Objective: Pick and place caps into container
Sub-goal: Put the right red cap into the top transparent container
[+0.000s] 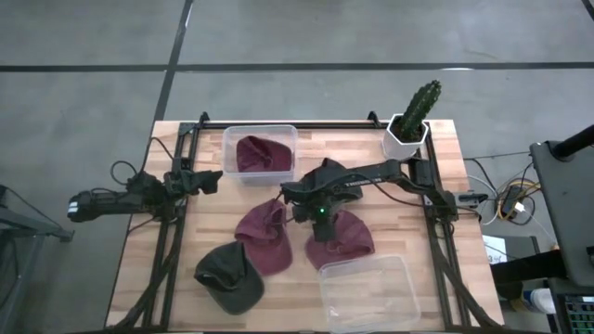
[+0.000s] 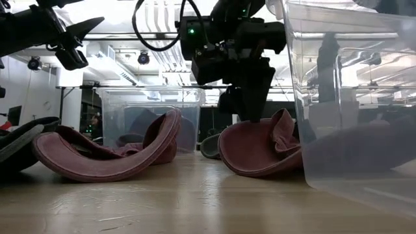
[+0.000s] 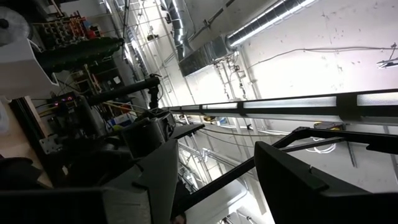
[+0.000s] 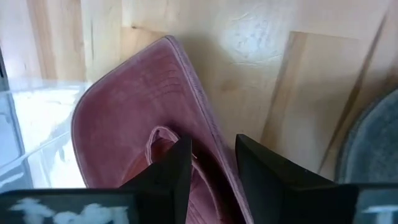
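Note:
My right gripper [image 1: 319,219] reaches down onto a maroon cap [image 1: 343,243] near the table's middle and is still part open. A second maroon cap [image 1: 264,237] lies to its left, brim on the wood. A third maroon cap [image 1: 258,153] sits in the clear container [image 1: 227,148] at the far edge. One olive-grey cap [image 1: 230,276] rests near the left front. Another grey cap [image 4: 373,146] shows beside the right arm. My left gripper [image 1: 210,179] hangs open in the air at the left, touching nothing. My right gripper has the maroon cap's raised brim edge [image 4: 211,155] between its two parted fingers [image 4: 177,171]. It comes from above, pointing down, with the fingers lying across that edge. The cap [image 2: 253,149] rests on the table, its sides curled upward.
A second clear container [image 1: 371,292] stands near the front right, close to the cap at my right gripper. A green cactus in a white pot [image 1: 415,116] stands at the far right corner. Bare wood shows at the front middle and left.

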Robot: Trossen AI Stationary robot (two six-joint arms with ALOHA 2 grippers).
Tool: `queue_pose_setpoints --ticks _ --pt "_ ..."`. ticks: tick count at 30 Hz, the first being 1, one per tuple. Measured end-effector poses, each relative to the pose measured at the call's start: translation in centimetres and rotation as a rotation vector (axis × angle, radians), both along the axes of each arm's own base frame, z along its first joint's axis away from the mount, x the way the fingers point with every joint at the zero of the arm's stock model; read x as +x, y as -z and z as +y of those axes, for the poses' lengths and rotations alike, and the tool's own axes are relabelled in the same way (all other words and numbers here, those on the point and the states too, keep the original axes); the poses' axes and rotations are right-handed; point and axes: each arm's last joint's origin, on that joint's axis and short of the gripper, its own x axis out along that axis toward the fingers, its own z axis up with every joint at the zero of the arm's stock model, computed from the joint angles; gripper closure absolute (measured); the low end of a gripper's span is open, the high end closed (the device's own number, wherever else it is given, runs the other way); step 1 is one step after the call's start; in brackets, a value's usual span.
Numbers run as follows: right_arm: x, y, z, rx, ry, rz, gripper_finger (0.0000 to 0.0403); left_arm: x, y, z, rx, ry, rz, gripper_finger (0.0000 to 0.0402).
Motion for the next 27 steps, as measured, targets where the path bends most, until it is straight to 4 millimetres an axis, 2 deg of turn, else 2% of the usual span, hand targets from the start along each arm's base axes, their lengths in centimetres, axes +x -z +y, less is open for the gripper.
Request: queue_pose_setpoints --ticks 6,11,16,22,27 --pt "0.0 0.0 0.0 -0.001 0.022 0.015 0.0314 0.0 0.0 0.0 -0.002 0.001 0.000 0.0197" --pt "-0.1 0.0 0.0 -0.004 0.067 0.039 0.0379 0.0 0.0 0.0 -0.002 0.001 0.000 0.0197" --pt "-0.1 -0.1 -0.2 -0.005 0.105 0.056 0.0388 0.0 0.0 0.0 -0.002 0.001 -0.001 0.0197" --pt "0.3 -2.1 -0.9 -0.056 0.117 0.031 0.0390 0.0 0.0 0.0 -0.002 0.001 -0.001 0.0197" --pt "0.6 -5.1 -1.4 -0.075 0.105 -0.011 0.0391 0.0 0.0 0.0 -0.008 0.004 -0.002 0.0197"
